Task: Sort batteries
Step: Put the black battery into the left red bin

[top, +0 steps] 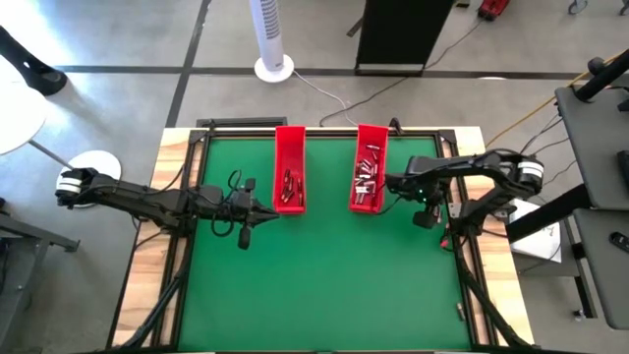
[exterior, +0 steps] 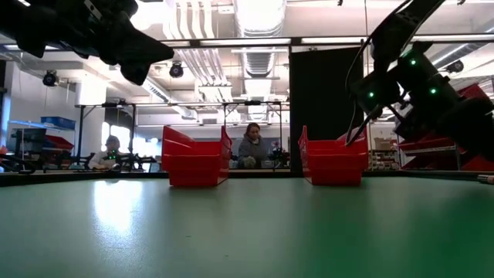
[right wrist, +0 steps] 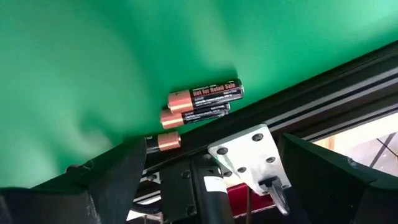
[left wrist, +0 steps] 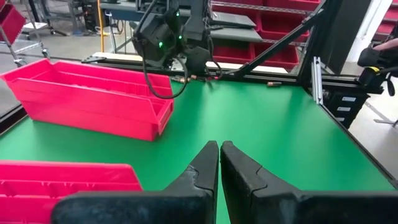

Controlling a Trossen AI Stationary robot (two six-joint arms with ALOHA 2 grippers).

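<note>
From overhead I see my right tool (top: pixel 425 210) hanging just off the right side of the right red tray (top: pixel 369 168), near the desk's right edge, with its fingers spread wide and nothing between them. Through its wrist camera I am looking at three loose batteries (right wrist: pixel 200 104) on the green desk (top: pixel 324 275), black-bodied with copper-coloured ends, lying side by side against the dark metal frame rail (right wrist: pixel 323 93) at the desk's border; two of them touch each other, and the third sits partly hidden behind one of the tool's fingers (right wrist: pixel 106 180). The right red tray holds a scattered heap of small silvery and reddish cells (top: pixel 369 169), while the left red tray (top: pixel 289 169) carries a smaller cluster (top: pixel 289 187) toward its near end. My left tool (top: pixel 245 234) sits over the desk just to the left of the left tray's near end; its wrist camera shows the two dark fingers (left wrist: pixel 205 167) pressed together with nothing in them. In the low view both trays stand upright on the desk, and beyond it people are seated in the room (exterior: pixel 252 147).
</note>
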